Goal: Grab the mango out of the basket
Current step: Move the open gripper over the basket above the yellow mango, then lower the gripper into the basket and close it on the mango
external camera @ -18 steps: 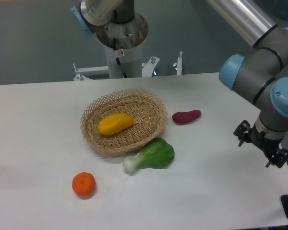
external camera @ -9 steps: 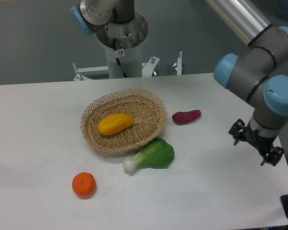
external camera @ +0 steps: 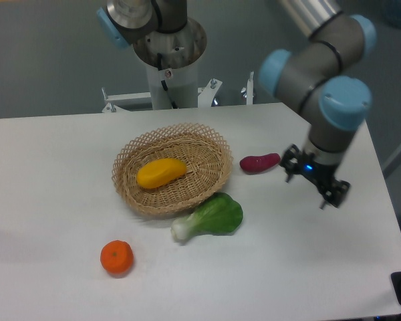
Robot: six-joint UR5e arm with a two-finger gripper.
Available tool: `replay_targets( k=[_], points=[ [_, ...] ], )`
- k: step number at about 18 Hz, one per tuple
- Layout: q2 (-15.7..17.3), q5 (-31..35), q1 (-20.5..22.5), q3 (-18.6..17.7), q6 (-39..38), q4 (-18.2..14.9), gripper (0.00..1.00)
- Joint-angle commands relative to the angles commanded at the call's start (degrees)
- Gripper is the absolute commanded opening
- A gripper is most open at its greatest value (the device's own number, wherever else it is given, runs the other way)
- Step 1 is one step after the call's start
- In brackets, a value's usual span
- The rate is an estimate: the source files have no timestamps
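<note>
The yellow-orange mango (external camera: 161, 172) lies on its side in the middle of the round tan wicker basket (external camera: 208, 136), tapered end to the right. My gripper (external camera: 307, 190) hangs above the table to the right of the basket, just right of the purple-red sweet potato. Its two fingers stand apart and nothing is between them. It is well clear of the mango, about a basket's width away.
A purple-red sweet potato (external camera: 259, 162) lies just right of the basket. A green bok choy (external camera: 210, 217) lies against the basket's front rim. A round tangerine (external camera: 116, 257) sits at the front left. The arm's base column (external camera: 167, 60) stands behind the table.
The gripper and arm have swung left and slightly up, from near the table's right edge to beside the sweet potato. The produce and the basket have not moved.
</note>
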Motion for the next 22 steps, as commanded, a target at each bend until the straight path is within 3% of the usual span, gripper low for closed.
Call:
replay_targets(
  k=[2,7,13,20,22],
  points=[
    [2.55,-0.17,-1.22,-3.26,-1.13,0.09,1.0],
    [3.88,-0.09,-9.48,-5.81,-8.68,0.44,1.0],
    [5.11,-0.62,-16.08,-11.26,-8.97,0.7,1.0],
    [5.02,-0.53,-21.27,-14.69,-9.93,1.84,1.0],
    [4.59,-0.44,-21.36,-15.31,-10.37,4.2,1.0]
  ],
)
